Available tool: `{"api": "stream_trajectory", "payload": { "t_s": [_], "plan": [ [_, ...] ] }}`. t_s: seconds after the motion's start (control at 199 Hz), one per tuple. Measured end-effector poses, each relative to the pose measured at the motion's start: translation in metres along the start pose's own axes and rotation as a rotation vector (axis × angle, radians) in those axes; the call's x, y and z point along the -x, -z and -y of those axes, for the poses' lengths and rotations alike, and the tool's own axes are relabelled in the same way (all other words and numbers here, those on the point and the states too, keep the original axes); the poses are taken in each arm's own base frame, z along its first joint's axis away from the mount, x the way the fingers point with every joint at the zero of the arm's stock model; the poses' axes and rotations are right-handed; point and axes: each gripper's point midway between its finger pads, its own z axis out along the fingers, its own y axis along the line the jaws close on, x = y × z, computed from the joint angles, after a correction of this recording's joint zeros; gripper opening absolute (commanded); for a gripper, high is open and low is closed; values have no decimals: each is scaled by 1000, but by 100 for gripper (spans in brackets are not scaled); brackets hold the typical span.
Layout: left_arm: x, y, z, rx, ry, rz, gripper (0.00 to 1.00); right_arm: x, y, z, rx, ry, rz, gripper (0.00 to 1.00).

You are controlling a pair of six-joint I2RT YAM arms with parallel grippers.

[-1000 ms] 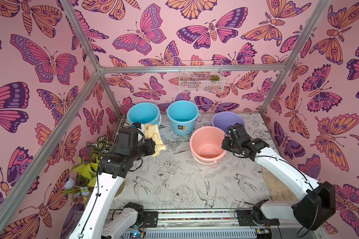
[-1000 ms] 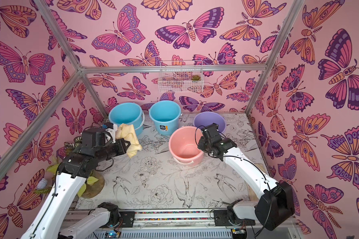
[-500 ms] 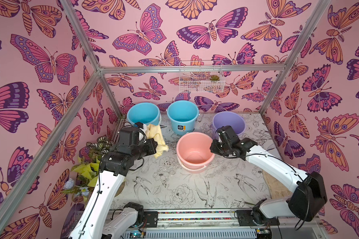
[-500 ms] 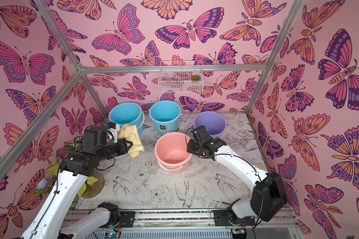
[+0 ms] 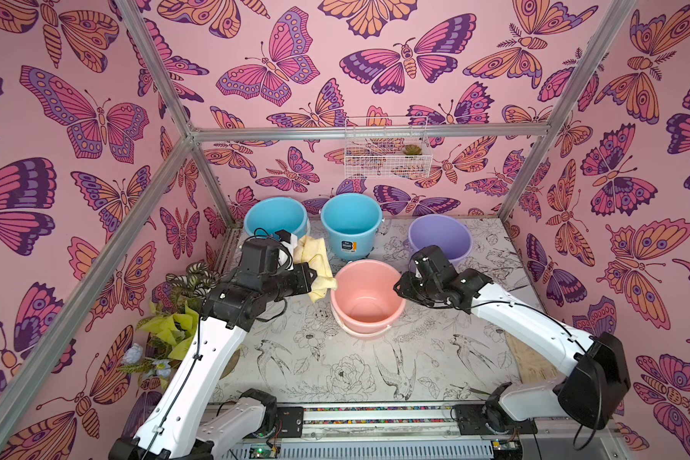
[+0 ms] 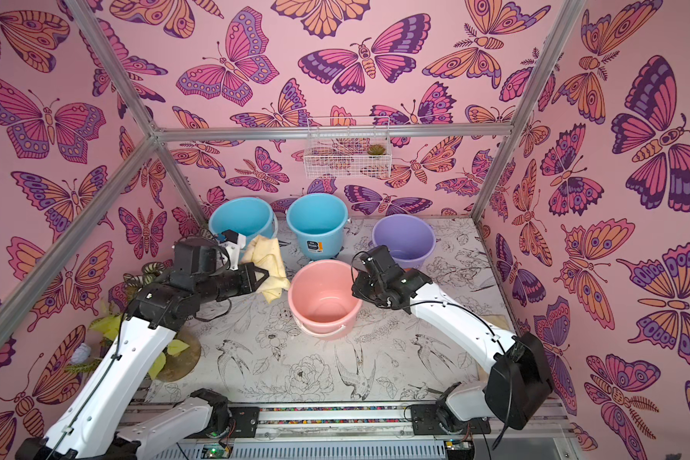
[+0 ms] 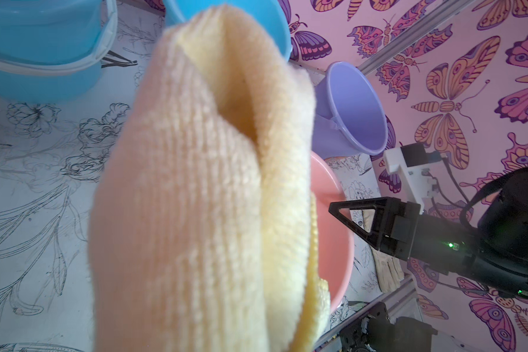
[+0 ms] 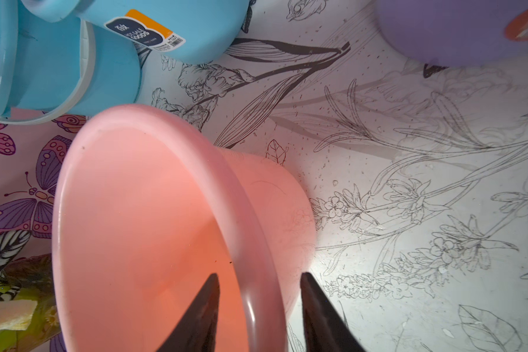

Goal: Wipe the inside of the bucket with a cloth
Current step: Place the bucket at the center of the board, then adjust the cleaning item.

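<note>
The lavender bucket (image 5: 441, 239) (image 6: 405, 239) stands upright at the back right and shows in the left wrist view (image 7: 357, 112); neither gripper touches it. My left gripper (image 5: 313, 278) (image 6: 264, 276) is shut on the pale-yellow cloth (image 5: 317, 263) (image 6: 267, 263), held in the air left of the salmon-pink bucket. The cloth (image 7: 195, 198) fills the left wrist view and hides the fingers. My right gripper (image 5: 399, 287) (image 6: 355, 287) (image 8: 258, 275) is open, its jaws either side of the pink bucket's right rim with a gap on each side.
The salmon-pink bucket (image 5: 369, 294) (image 8: 150, 198) stands mid-table in front of the right-hand sky-blue one. Two sky-blue buckets (image 5: 275, 217) (image 5: 351, 223) stand along the back wall. A potted plant (image 5: 176, 318) sits at the left edge. A tan mat (image 5: 530, 358) lies under the right arm.
My right arm dragged the pink bucket leftward toward the table's middle, then its jaws opened off the rim. The left arm moved a little right with the cloth.
</note>
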Motion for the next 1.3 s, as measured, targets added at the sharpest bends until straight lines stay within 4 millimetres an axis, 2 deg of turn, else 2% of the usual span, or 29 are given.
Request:
{"api": "stream_trajectory", "payload": {
  "t_s": [0.065,0.126,0.246,0.301,0.422,0.527,0.673,0.798,0.934,1.054,1.085,1.13,1.16,1.3],
  "plan": [
    [1,-1,11,-31,-24,-1,0,5,12,1,-15,21,24,61],
    [0,-1,21,-63,-46,-4,0,14,27,-4,-11,44,54,61],
    [-1,-1,42,-139,-90,-9,0,32,64,-26,65,105,130,61],
    [-2,-1,54,-184,-110,-11,0,36,82,-40,137,144,159,64],
    [-7,-1,82,-299,-160,-26,0,36,120,-72,336,211,202,77],
    [-11,0,108,-404,-201,-42,0,34,151,-104,546,250,230,95],
    [-16,2,140,-542,-246,-57,0,27,181,-144,800,304,217,98],
    [-15,11,161,-644,-265,-52,0,18,197,-163,937,345,192,98],
    [-14,19,179,-727,-281,-48,0,9,203,-170,1000,372,166,93],
    [-16,26,190,-780,-296,-52,0,7,202,-170,1011,379,162,83],
    [-16,27,192,-789,-297,-54,0,7,201,-170,1013,380,162,77],
    [-17,29,195,-805,-302,-59,0,6,201,-171,1020,379,160,59],
    [-18,30,196,-812,-303,-61,0,5,201,-171,1025,381,159,50],
    [-19,27,198,-818,-298,-72,0,5,206,-175,1055,378,163,31]
  ]
}}
